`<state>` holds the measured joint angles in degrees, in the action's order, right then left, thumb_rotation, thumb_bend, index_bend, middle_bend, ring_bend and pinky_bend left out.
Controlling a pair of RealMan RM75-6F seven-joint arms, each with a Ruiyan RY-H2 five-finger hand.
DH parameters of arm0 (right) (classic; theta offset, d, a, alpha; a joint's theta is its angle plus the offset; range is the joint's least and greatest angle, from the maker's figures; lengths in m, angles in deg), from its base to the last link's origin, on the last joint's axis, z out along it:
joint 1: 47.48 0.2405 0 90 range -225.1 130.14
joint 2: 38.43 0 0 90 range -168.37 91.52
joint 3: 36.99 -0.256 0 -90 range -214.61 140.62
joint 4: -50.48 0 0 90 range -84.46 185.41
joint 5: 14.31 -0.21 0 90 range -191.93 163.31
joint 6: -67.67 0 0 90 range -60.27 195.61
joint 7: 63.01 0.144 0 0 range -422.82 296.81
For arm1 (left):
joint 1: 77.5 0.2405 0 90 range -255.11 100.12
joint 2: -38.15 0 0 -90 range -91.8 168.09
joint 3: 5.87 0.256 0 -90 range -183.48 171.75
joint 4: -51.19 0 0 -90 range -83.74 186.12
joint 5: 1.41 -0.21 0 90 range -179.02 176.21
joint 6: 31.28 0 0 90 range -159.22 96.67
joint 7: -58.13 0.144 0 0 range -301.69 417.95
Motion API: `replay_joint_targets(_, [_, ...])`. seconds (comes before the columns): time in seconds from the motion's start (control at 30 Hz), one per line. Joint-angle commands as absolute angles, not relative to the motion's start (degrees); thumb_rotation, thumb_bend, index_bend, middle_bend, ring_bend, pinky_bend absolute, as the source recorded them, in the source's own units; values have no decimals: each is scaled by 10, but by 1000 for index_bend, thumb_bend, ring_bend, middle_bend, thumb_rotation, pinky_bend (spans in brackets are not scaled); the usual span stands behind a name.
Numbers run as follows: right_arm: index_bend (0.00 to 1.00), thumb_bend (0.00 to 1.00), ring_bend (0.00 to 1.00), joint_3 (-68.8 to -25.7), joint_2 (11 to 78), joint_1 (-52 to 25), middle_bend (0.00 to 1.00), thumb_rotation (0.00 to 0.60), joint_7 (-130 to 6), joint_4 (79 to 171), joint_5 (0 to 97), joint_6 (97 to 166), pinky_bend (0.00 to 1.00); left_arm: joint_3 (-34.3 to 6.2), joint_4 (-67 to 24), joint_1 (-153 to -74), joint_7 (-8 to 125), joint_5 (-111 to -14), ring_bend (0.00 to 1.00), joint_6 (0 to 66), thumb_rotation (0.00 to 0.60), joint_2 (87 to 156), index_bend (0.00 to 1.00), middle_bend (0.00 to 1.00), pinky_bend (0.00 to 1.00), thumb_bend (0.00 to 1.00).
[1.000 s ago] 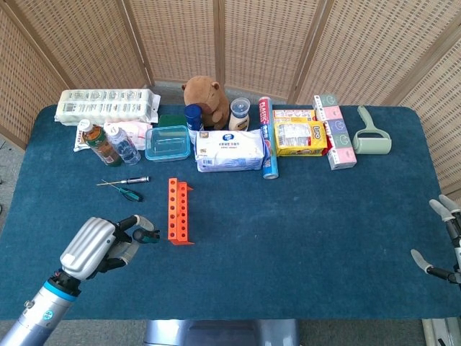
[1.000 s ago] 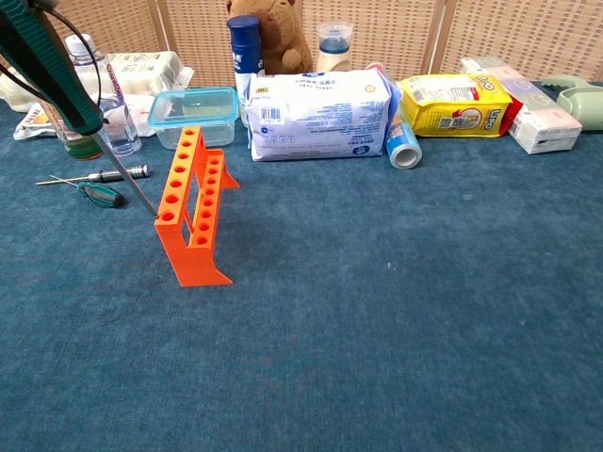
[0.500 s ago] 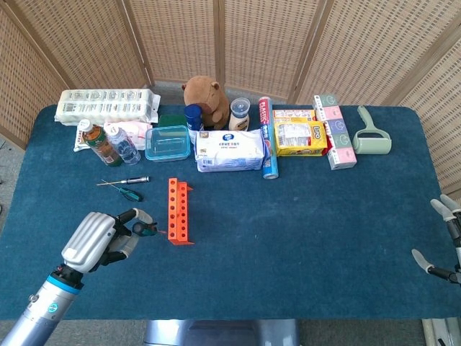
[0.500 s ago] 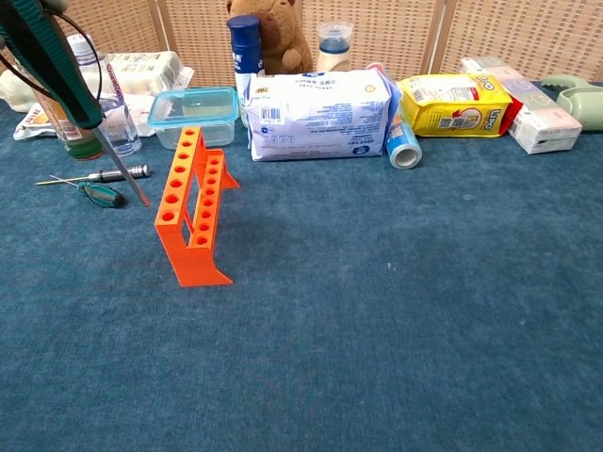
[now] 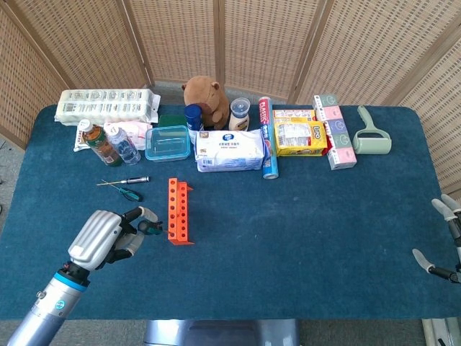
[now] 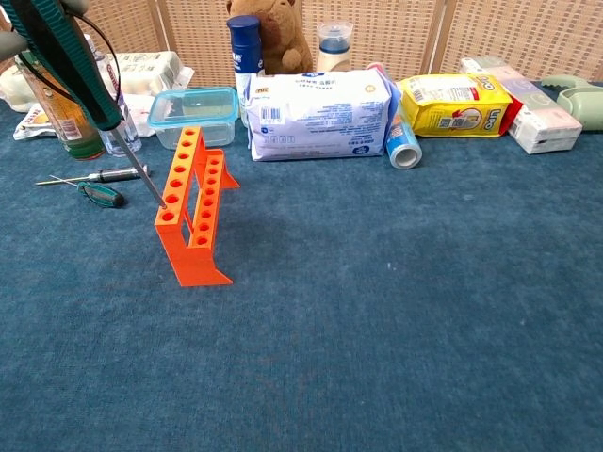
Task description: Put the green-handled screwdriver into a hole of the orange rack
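Note:
My left hand (image 5: pixel 106 239) grips the green-handled screwdriver (image 6: pixel 73 58) at the front left of the table, just left of the orange rack (image 5: pixel 178 210). In the chest view the tool slants down to the right. Its metal tip meets the left side of the orange rack (image 6: pixel 194 215), at a hole near the near end of the upper rail. I cannot tell whether the tip is inside the hole. The rack stands upright on the blue cloth with all its holes empty. My right hand (image 5: pixel 448 236) hovers at the table's far right edge, fingers apart, holding nothing.
A small green-handled screwdriver (image 5: pixel 130 193) and a silver one (image 5: pixel 124 181) lie left of the rack's far end. Along the back stand bottles (image 5: pixel 108 143), a clear box (image 5: pixel 167 143), a wipes pack (image 5: pixel 230 150), a plush toy (image 5: pixel 207 92), snack packs (image 5: pixel 299 135) and a lint roller (image 5: pixel 372 137).
My left hand has shifted right. The screwdriver's tip has shifted from just left of the rack to the rack's upper rail. The right hand has barely moved.

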<state>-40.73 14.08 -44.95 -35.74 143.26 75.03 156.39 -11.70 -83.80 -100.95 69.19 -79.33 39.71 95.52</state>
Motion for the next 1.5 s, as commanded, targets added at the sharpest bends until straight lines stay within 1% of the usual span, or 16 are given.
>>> replay_joint_targets(0.03, [69, 322, 9, -407, 141, -449, 27, 600, -357, 1433, 750, 1564, 47, -116, -838, -1009, 692, -793, 953, 397, 600, 956, 418, 1000, 988, 473])
replay_joint_targets(0.8, [69, 322, 9, -408, 139, -450, 27, 600, -352, 1432, 750, 1564, 47, -117, -838, -1019, 733, -761, 953, 396, 600, 987, 419, 1000, 988, 473])
replay_joint_targets(1.5, [69, 322, 9, -408, 138, -450, 27, 600, -351, 1432, 749, 1564, 47, -125, -838, -1035, 778, -689, 953, 402, 600, 1021, 419, 1000, 988, 472])
